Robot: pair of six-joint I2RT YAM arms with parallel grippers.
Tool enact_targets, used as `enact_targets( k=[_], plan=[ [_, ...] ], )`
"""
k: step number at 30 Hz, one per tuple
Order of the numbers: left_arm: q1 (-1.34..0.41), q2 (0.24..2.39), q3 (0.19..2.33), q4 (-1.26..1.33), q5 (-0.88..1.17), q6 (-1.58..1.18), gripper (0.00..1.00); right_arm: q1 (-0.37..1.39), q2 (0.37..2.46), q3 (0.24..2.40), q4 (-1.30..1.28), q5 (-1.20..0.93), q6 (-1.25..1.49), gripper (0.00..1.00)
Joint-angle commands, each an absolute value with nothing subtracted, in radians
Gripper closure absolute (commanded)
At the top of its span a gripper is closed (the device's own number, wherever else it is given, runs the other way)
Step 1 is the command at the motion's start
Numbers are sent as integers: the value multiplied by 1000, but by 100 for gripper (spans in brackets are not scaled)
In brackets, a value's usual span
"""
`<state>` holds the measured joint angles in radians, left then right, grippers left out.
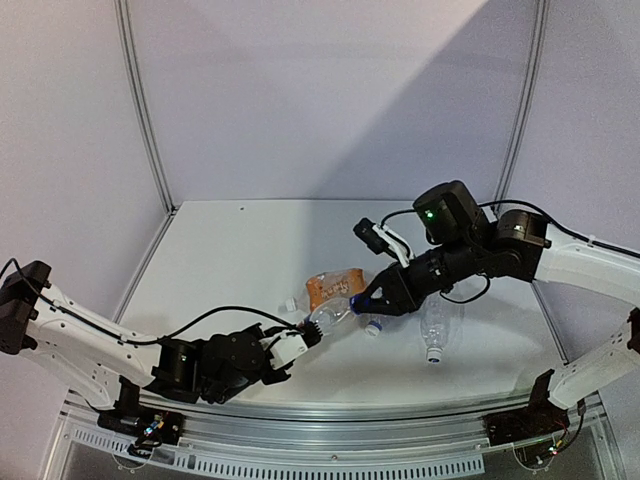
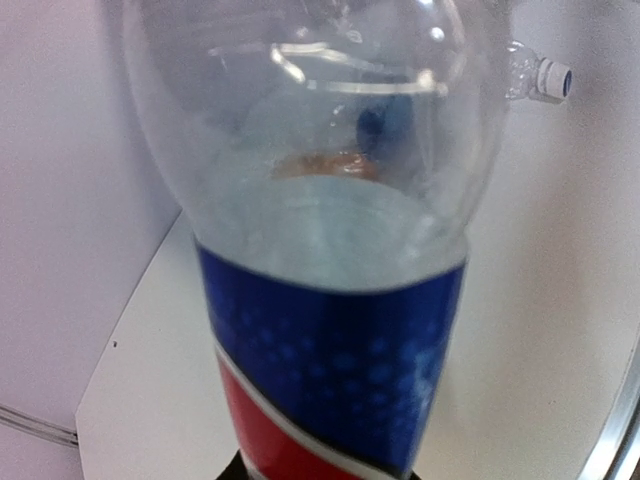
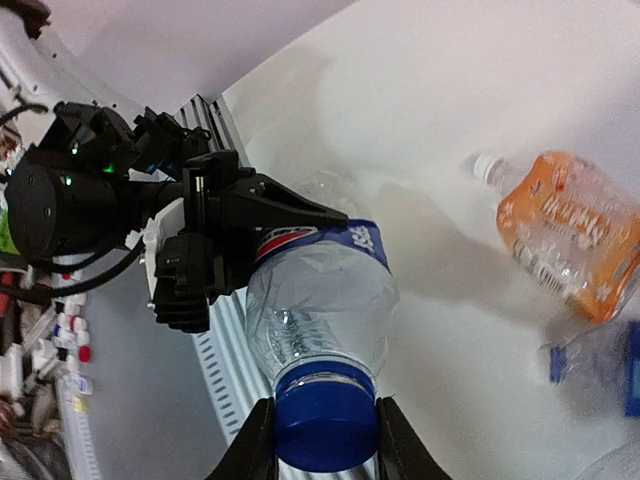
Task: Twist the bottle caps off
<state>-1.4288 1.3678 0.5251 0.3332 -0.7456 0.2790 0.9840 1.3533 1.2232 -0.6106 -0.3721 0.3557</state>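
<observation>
Two robot arms hold a clear plastic Pepsi bottle (image 3: pixel 320 310) with a blue-and-red label between them over the white desk (image 1: pixel 230 250).
The left gripper (image 1: pixel 308 337) is clenched on the bottle's labelled middle; the right gripper (image 1: pixel 360 303) grasps its blue screw cap (image 3: pixel 325 425), a finger on each side. On the desk lie a squat orange-labelled bottle (image 1: pixel 335 287) with a white cap (image 3: pixel 485 166), a blue-labelled clear bottle (image 3: pixel 600 362) and a plain clear bottle (image 1: pixel 438 322).

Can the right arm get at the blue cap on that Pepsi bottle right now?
Likely yes: the right end effector straddles the blue cap, fingers against both sides, nothing between, while the left end effector holds the Pepsi bottle up.
</observation>
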Motion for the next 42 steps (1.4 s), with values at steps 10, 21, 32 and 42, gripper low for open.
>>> enact_targets(
  k=[10, 21, 32, 42],
  plan=[
    [-1444, 1352, 517, 355, -657, 265, 100, 993, 1273, 1081, -454, -459, -1018, 100],
    [-1404, 1331, 506, 336, -629, 237, 100, 1019, 1144, 1073, -541, -613, -1095, 100],
    [-1394, 1279, 491, 333, -579, 225, 100, 1134, 1159, 1119, -685, -316, -1070, 100],
    [-1391, 1283, 494, 312, -541, 223, 100, 1243, 1161, 1161, -765, -22, -1105, 100]
  ],
)
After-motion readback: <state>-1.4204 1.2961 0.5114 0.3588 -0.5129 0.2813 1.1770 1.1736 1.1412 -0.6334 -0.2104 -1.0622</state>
